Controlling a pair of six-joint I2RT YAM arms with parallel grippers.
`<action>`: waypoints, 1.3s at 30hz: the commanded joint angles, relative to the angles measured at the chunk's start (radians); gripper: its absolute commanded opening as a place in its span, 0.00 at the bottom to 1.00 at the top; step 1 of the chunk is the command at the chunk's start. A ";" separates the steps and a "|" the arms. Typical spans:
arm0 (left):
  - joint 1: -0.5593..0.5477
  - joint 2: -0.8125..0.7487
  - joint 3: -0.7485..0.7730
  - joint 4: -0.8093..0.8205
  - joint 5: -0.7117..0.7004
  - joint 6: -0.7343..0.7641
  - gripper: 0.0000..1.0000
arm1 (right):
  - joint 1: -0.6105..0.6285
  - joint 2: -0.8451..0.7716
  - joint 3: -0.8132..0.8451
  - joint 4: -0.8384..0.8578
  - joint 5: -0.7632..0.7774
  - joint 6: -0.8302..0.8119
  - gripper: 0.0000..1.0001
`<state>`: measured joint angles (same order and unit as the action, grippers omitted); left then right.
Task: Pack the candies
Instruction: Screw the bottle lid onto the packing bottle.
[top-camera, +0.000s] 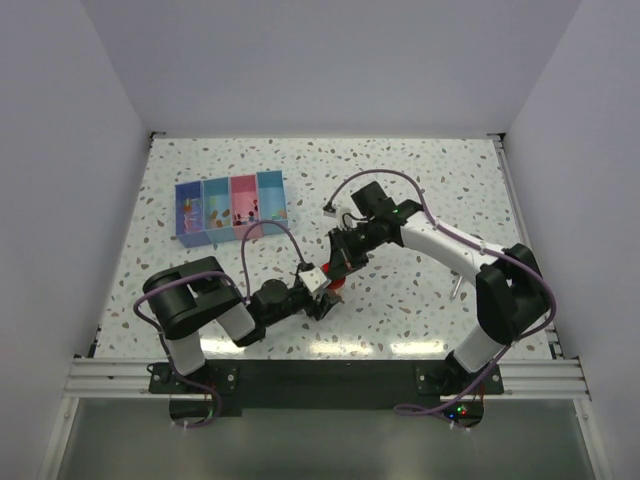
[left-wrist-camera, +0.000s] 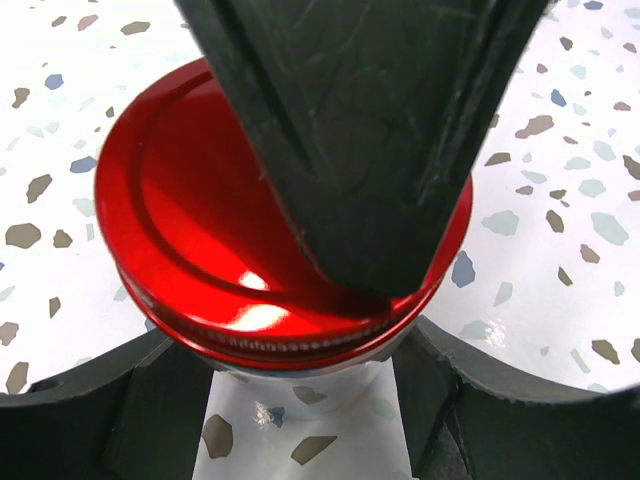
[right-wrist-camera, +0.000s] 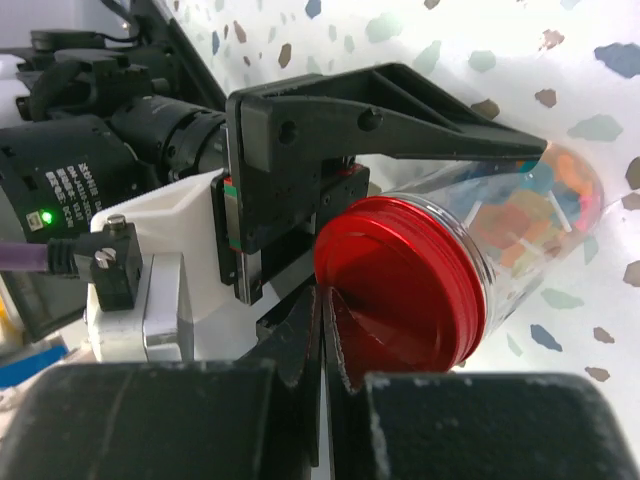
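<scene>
A clear jar (right-wrist-camera: 520, 215) with a round red lid (left-wrist-camera: 200, 210) stands upright on the speckled table. Candies (right-wrist-camera: 548, 190) in mixed colours show through its wall. My left gripper (left-wrist-camera: 310, 400) is shut on the jar body just below the lid, one finger on each side. In the right wrist view its upper finger (right-wrist-camera: 400, 110) runs along the jar. My right gripper (right-wrist-camera: 325, 330) is shut, jaws together with nothing between them, tips against the lid's face (right-wrist-camera: 400, 290). In the top view both grippers (top-camera: 322, 298) (top-camera: 345, 262) meet at the lid (top-camera: 335, 288).
A tray (top-camera: 230, 235) with blue and pink compartments stands at the back left and holds a few small candies (top-camera: 226, 214). The right arm (top-camera: 440, 240) arches over the middle of the table. White walls close in the table's sides.
</scene>
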<state>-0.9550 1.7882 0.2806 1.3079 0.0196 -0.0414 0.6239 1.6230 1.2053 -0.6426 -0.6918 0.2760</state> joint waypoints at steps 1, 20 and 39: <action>0.007 0.008 0.017 0.166 -0.015 0.002 0.54 | 0.005 0.023 -0.062 -0.046 0.075 -0.020 0.00; 0.007 -0.006 -0.004 0.186 -0.018 -0.005 0.59 | 0.002 -0.052 0.120 -0.144 0.146 -0.150 0.24; 0.055 -0.067 -0.037 0.130 0.164 -0.005 0.51 | 0.092 -0.213 -0.003 -0.085 0.330 -0.754 0.79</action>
<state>-0.9108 1.7599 0.2489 1.3075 0.1112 -0.0448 0.6849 1.4425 1.2110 -0.8215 -0.4091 -0.3481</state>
